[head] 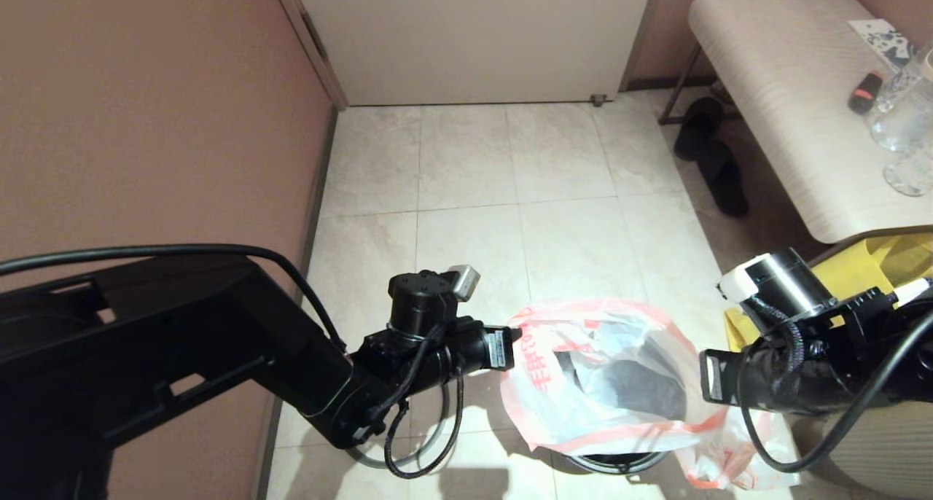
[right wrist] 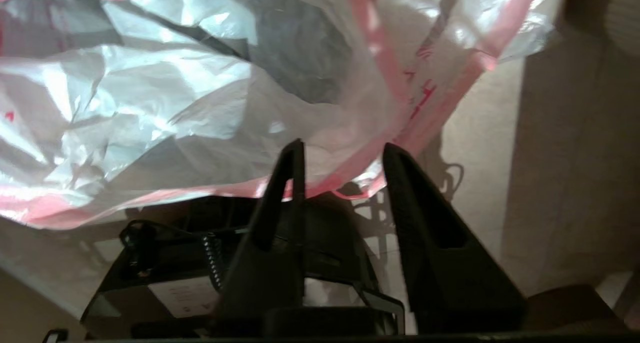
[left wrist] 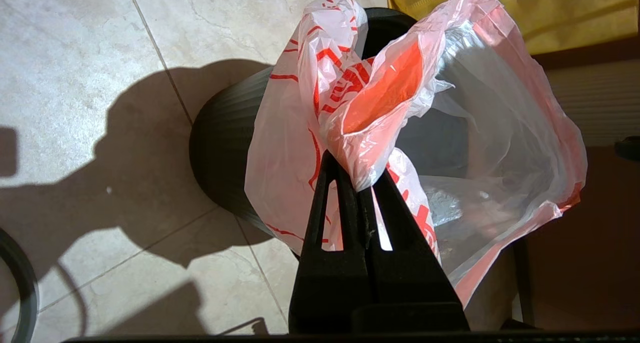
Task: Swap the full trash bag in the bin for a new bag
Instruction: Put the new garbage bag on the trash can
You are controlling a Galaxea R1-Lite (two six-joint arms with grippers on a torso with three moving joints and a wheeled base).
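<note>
Here the left gripper (left wrist: 361, 175) is pinched tight on a bunched fold of the new bag (head: 605, 372), presumably to hold that side of the hem up. The right gripper (right wrist: 342, 155) has its fingers apart around the opposite pink hem. The bag's mouth thus hangs spread over the bin (left wrist: 225, 138), on the tiled floor (head: 510, 186) beside a yellow tote (head: 867, 267).

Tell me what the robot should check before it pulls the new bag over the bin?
1. Left gripper pinching the new bag: ok, shut on a bunched fold of its hem.
2. Right gripper gripping the bag: not ok, its jaws stand apart at the pink hem.
3. Bag mouth spread wide: ok, it gapes above the bin.
4. Hem stretched around the bin's rim: not ok, it hangs loose.
5. Bin empty inside: cannot tell, the bag hides it.
</note>
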